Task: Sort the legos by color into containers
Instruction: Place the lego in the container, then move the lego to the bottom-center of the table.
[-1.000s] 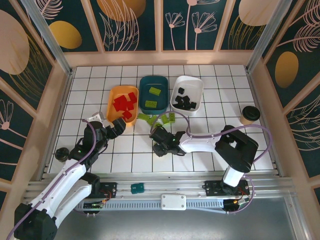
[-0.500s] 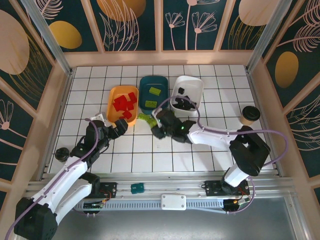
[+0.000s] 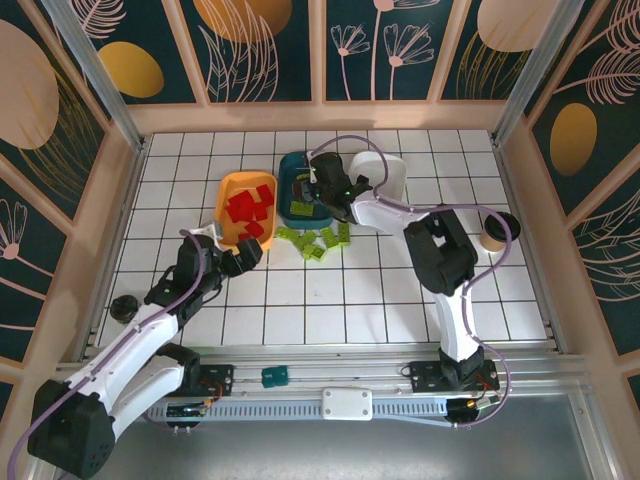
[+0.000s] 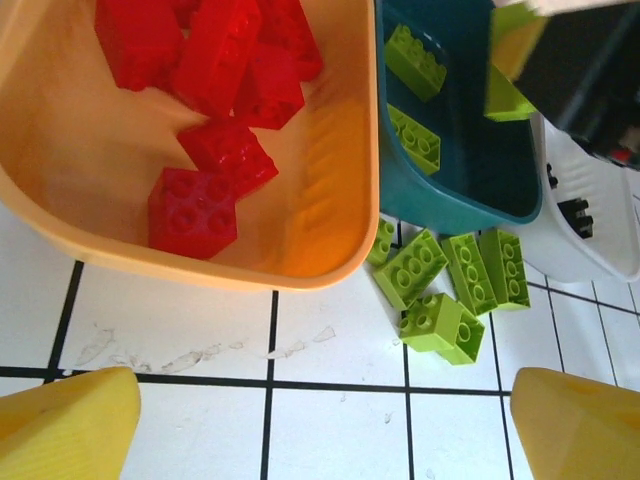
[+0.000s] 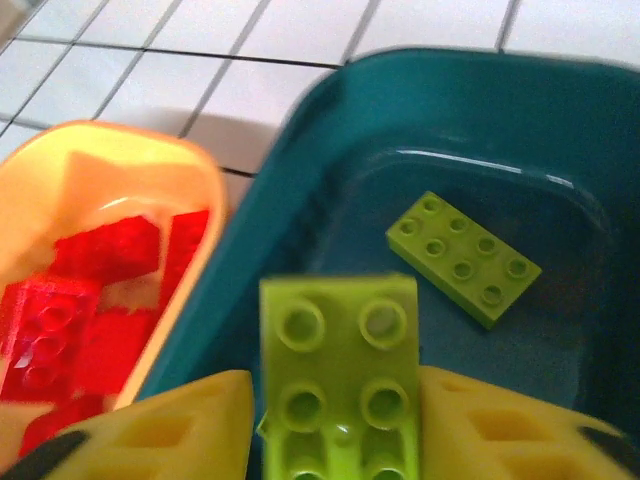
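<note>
Lego brick [image 5: 338, 375], lime green, studs showing, over teal tray [image 5: 470, 100]

Lime lego [image 5: 340, 370] & red legos [image 4: 195, 210]: glossy moulded plastic. Teal tray [image 5: 560, 130] shiny w/ glare; orange-yellow tray [image 4: 330, 170] smooth satin plastic. White tiled tabletop [image 4: 200, 350] scuffed

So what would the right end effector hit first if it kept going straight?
Probably the floor of the dark teal plastic tray, beside the flat lime green brick; its gripped lime brick would touch first. Depth unclear.
</note>
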{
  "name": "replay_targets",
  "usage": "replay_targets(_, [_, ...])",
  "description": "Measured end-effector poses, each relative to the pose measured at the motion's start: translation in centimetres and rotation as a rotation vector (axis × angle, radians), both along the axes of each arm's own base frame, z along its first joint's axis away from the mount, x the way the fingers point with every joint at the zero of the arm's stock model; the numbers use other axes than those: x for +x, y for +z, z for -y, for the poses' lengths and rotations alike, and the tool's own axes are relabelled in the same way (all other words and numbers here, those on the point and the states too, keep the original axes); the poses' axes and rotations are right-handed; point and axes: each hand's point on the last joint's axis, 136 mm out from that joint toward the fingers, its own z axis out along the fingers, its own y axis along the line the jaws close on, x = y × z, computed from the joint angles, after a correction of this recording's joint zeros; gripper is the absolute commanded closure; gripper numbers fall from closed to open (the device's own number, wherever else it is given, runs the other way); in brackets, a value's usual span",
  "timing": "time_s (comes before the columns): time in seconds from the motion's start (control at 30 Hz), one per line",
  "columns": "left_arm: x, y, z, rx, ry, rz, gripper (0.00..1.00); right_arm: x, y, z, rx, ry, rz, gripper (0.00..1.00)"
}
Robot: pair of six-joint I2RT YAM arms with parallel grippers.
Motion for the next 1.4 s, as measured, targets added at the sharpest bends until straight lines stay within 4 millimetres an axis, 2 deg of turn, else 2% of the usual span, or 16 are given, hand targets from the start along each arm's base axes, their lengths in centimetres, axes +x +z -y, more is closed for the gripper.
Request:
replay_targets(0.13, [0.0,-0.8,1.3,0.024,-0.042,-0.033,0.12,1.1,-0.3,0.4,0.016,-0.017,-0.019,0.30])
replay_targets(0.27, [0.2,-0.8,3.2,0.056,-0.101,-0.036,0.21,0.4,1.1,0.8,0.048,-0.014,0.004,0.29])
replay_targets(0.4, [0.4,-0.8,6.8,0.103,-0.191,-0.031,0.26,-3.4,2.9,3.2,0.090,-0.020,0.018,0.29])
replay_targets(0.5, [0.7,-1.8,9.5,0.159,-0.250,-0.044,0.31,-6.4,4.1,5.4,0.130,-0.031,0.036,0.29])
replay_targets(0.6, [1.5,-3.4,12.2,0.226,-0.296,-0.064,0.38,-9.0,4.2,7.5,0.159,-0.048,0.042,0.29])
replay_targets(0.7, [3.0,-4.9,13.8,0.279,-0.313,-0.078,0.42,-11.5,3.6,9.5,0.171,-0.067,0.029,0.29])
replay_targets(0.8, [4.4,-6.0,14.5,0.323,-0.308,-0.084,0.42,-13.4,3.4,11.2,0.185,-0.086,0.027,0.29])
replay_targets(0.93, [6.1,-6.8,15.0,0.372,-0.292,-0.076,0.43,-15.1,4.3,12.8,0.217,-0.108,0.053,0.29])
replay_targets(1.07, [7.7,-7.3,15.8,0.408,-0.279,-0.064,0.53,-16.2,5.1,13.7,0.247,-0.118,0.073,0.29])
replay_targets(1.17, [8.7,-7.6,16.3,0.426,-0.274,-0.059,0.59,-16.7,4.7,14.1,0.253,-0.124,0.064,0.30])
replay_targets(1.27, [8.7,-8.3,16.4,0.433,-0.278,-0.070,0.63,-17.0,4.0,14.3,0.248,-0.127,0.049,0.30])
replay_targets(1.4, [7.4,-9.2,16.6,0.438,-0.303,-0.084,0.67,-17.5,3.3,14.2,0.237,-0.118,0.035,0.30])
